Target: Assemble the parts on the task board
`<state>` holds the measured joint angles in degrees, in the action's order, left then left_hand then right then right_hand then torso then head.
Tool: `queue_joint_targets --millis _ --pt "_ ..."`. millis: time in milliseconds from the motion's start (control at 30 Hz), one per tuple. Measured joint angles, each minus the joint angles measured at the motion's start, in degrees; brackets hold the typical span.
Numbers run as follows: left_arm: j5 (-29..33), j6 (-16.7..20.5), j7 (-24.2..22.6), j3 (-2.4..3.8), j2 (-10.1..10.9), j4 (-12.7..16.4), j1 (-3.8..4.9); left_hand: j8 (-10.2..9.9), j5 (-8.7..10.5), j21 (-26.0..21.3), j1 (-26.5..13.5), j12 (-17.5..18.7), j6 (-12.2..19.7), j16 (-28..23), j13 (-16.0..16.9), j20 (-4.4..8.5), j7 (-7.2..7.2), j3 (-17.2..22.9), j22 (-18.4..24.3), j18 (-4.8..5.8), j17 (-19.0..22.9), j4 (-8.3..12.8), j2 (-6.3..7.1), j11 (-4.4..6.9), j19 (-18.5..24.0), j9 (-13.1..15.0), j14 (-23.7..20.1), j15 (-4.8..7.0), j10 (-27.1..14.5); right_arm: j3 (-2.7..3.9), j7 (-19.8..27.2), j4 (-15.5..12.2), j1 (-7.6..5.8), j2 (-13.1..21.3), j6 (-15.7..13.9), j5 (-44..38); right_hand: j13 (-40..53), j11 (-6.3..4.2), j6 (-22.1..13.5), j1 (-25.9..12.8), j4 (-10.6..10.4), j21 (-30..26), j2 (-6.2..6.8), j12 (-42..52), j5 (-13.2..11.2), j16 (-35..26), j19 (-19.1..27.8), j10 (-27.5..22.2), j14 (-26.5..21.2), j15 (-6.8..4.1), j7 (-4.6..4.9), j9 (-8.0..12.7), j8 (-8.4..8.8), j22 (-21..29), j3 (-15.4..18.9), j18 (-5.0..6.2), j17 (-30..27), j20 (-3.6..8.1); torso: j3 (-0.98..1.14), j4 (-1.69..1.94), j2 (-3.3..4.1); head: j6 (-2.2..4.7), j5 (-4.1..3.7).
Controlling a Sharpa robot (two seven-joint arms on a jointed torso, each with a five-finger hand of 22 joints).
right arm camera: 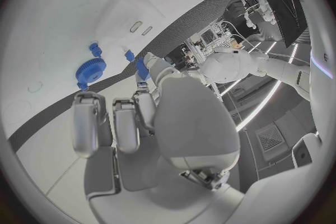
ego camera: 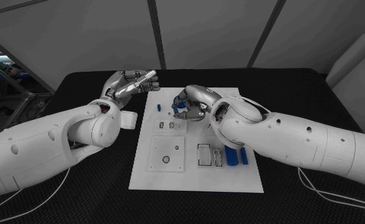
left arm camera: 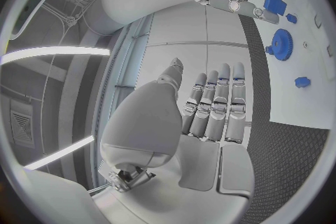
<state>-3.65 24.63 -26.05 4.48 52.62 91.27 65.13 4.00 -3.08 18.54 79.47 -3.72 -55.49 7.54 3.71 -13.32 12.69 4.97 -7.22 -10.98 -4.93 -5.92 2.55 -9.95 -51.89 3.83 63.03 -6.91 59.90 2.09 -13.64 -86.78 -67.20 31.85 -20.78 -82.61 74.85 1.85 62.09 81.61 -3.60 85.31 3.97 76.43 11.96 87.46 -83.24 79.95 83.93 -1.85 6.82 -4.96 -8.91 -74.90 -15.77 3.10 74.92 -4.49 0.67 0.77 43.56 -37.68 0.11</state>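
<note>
I see my right robot hand (ego camera: 194,103) pinching a small blue part (right arm camera: 142,68) over the far half of the task board (ego camera: 196,179). My left robot hand (ego camera: 131,84) hovers empty beside the board's far left corner, fingers extended.

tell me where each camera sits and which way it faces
Head view: on the robot's head, looking down at the board; both arms reach in, left hand off the board, right hand over it.
Left wrist view: behind the left hand, facing the board's edge.
Right wrist view: behind the right hand, facing the board.
Both wrist views share the blue gear.
</note>
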Motion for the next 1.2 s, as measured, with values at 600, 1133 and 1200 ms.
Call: queue_joint_targets --millis 600,1133,1200 --pt "0.0 -0.11 0.08 0.0 -0.2 -0.08 0.0 0.0 0.0 0.0 0.0 0.0 0.0 0.0 0.0 0.0 0.0 0.15 0.05 0.0 0.0 0.15 0.0 0.0 0.0 0.0 0.0 0.0 0.0 -1.85 -3.17 1.44 1.05 -2.06 3.44 -1.47 -0.04 -0.02 -0.12 -1.03 0.0 0.0 0.17 0.0 -0.02 0.0 0.0 -0.02 0.0 0.0 -0.11 -0.01 -0.68 0.0 0.01 0.01 -0.01 0.0 0.05 -0.09 0.02 -0.73 0.32" --pt "0.0 -0.18 0.16 0.0 -0.31 -0.24 0.01 0.0 0.0 0.0 0.0 0.0 0.0 0.0 0.0 0.0 0.0 0.15 0.04 0.0 0.0 0.15 0.0 0.0 0.0 0.0 0.0 0.0 0.0 -1.92 -3.82 1.75 1.58 -2.44 5.47 -1.8 -0.11 -0.01 -0.22 -1.34 -0.03 0.0 0.48 0.0 -0.07 0.0 0.0 -0.01 0.0 0.0 -0.21 -0.05 -0.85 0.0 0.04 0.01 -0.01 0.0 0.08 -0.13 0.02 -1.1 0.36" --pt "0.0 -0.19 0.17 0.0 -0.31 -0.25 0.01 0.0 0.0 0.0 0.0 0.0 0.0 0.0 0.0 0.0 0.0 0.15 0.04 0.0 0.0 0.15 0.0 0.0 0.0 0.0 0.0 0.0 0.0 -1.91 -3.82 1.77 1.58 -2.45 5.52 -1.87 -0.15 -0.01 -0.14 -1.35 -0.03 0.0 0.48 -0.13 -0.14 0.0 0.0 -0.02 0.0 0.0 -0.14 -0.05 -0.84 0.0 0.05 0.01 -0.01 0.0 0.08 -0.12 0.02 -1.12 0.36"
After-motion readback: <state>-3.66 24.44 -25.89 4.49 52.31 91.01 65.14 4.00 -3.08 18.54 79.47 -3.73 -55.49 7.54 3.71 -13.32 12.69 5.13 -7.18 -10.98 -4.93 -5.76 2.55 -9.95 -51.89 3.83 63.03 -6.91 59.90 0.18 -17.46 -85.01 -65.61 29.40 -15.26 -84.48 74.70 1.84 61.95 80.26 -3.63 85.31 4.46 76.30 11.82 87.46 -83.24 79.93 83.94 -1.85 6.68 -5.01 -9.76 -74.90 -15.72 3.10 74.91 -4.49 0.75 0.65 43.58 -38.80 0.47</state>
